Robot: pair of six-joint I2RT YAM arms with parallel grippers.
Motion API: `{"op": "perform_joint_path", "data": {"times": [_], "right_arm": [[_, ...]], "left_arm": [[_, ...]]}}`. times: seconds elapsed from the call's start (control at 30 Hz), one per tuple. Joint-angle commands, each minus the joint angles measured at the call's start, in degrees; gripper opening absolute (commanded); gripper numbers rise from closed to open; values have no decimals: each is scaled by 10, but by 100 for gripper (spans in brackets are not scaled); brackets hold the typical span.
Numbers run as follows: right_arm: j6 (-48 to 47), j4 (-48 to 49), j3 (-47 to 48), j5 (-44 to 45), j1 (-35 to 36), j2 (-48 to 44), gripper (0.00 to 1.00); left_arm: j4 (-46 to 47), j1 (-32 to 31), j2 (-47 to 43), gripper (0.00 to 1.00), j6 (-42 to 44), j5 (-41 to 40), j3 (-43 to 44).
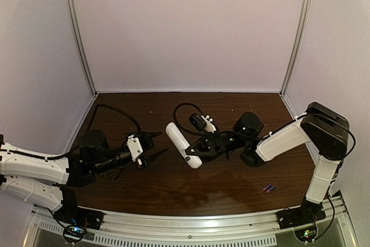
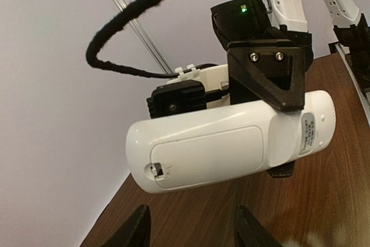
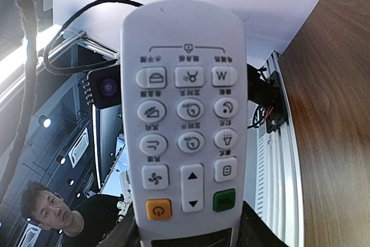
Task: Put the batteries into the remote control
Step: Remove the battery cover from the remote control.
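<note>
Jaws of the right gripper (image 1: 194, 152) are clamped across the remote control (image 1: 177, 135), a slim white bar with rounded ends. It is held clear of the table (image 1: 173, 192) near the middle of the workspace. The left gripper (image 1: 164, 142) has its fingers parted with nothing between them. Its tips point at the remote from just beside it, without contact. The batteries (image 1: 268, 188) lie on the table side by side, near the right arm's base.

Only the left wrist view shows the remote's back: a battery cover (image 2: 208, 157) flush with the body, and a printed label (image 2: 307, 137) at one end. Only the right wrist view shows the face: rows of small white buttons, an orange button (image 3: 158, 209) and a green button (image 3: 224, 200).
</note>
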Motion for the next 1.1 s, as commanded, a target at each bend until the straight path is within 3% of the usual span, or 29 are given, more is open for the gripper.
{"op": "perform_joint_path", "data": {"times": [0.0,0.5,1.07], "right_arm": [[-28,94,-4,-5,11,-17,27],[-137,-52,-6,13,18,-39,27],[-147,-75,-7,20,18,-30,26]], "left_arm": [[1,5,6,50,-17,11,17],[-2,5,-5,50,-13,36,20],[-9,5,-8,50,1,46,31]]}}
